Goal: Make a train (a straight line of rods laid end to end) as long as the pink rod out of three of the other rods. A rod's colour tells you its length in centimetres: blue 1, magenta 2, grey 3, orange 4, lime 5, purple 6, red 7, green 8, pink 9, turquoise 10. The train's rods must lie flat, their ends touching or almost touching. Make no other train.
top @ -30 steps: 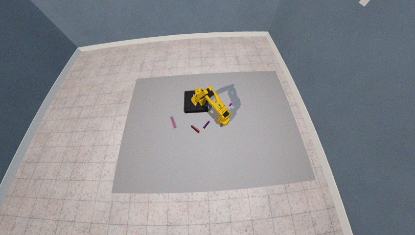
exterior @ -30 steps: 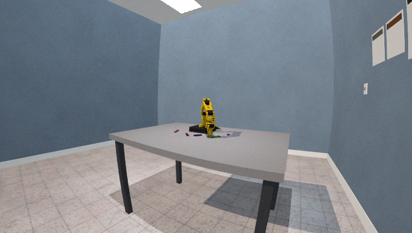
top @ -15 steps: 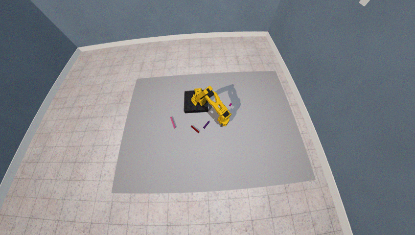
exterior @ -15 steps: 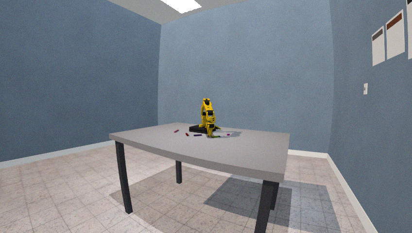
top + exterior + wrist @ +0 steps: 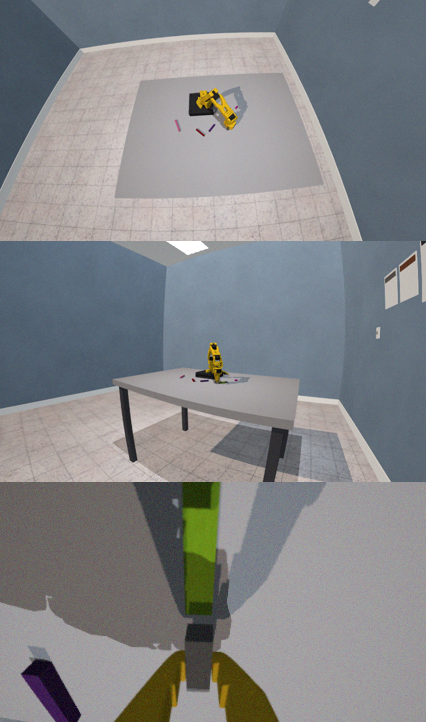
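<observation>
Wrist view: gripper (image 5: 199,679) pinched tight on grey rod (image 5: 199,654), lined up end-on just short of lime rod (image 5: 200,562), both long axes pointing straight ahead, near the desk's middle.

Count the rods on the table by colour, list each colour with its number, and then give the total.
pink rod: 1
red rod: 1
purple rod: 1
magenta rod: 1
lime rod: 1
grey rod: 1
Total: 6 rods that can be made out clearly.
</observation>
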